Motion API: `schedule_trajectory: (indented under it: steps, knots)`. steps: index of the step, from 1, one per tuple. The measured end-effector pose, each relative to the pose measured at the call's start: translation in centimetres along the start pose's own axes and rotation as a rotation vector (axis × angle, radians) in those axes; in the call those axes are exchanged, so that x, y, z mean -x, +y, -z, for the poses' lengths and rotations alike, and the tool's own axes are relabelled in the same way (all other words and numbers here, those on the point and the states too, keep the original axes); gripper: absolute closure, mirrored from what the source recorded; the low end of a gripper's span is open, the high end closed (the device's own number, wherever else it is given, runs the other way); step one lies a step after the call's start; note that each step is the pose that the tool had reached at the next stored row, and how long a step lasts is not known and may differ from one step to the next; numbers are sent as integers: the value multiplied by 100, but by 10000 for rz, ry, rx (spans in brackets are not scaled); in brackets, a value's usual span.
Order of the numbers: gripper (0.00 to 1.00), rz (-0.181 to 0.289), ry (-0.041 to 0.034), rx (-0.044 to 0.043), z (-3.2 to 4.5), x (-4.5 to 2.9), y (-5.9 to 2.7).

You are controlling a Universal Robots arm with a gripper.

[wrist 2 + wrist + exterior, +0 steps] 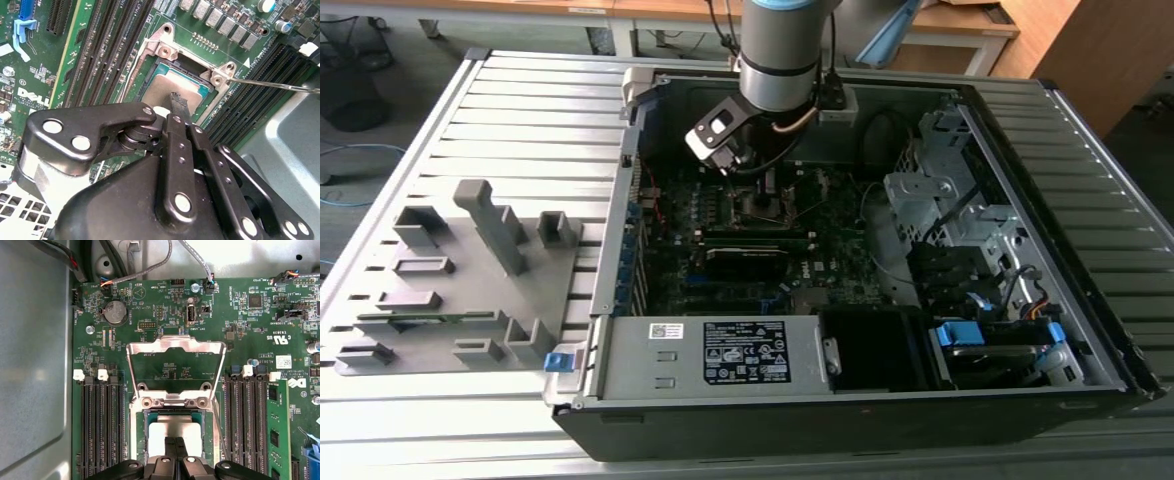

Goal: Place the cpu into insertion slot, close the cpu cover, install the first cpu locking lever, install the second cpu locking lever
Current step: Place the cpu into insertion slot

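Observation:
The cpu (172, 431) (162, 87), a dull silver square, lies inside the insertion slot (145, 437) (165, 50) on the green motherboard. The cpu cover (175, 343), a silvery frame with a big window, stands flipped open on its hinge beside the slot. My gripper (175, 444) (178, 100) is shut, its black fingertips pressed together over the middle of the chip's top; I cannot tell whether they touch it. A thin wire locking lever (280, 86) (218, 425) juts out at the slot's side. In the exterior view the gripper (754, 185) hangs over the slot (767, 207) inside the open computer case.
Black memory slots (100, 425) (245, 420) flank the socket on both sides. Cables (150, 267) run along the case wall. A white-labelled power supply (720, 352) fills the case's near end and drive cages (947, 210) the exterior view's right. A grey fixture rack (467, 270) sits outside.

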State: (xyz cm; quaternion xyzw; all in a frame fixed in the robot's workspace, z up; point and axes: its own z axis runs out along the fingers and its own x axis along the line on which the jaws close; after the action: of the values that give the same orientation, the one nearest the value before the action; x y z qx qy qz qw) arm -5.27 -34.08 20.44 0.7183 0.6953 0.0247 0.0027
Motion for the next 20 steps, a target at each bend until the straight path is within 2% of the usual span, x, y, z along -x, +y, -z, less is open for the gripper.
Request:
schedule_trajectory:
  steps: [9, 20]
  knots:
    - [90, -1, 1, 1, -4, 0, 4]
    - [90, 0, 0, 0, -59, 2, 2]
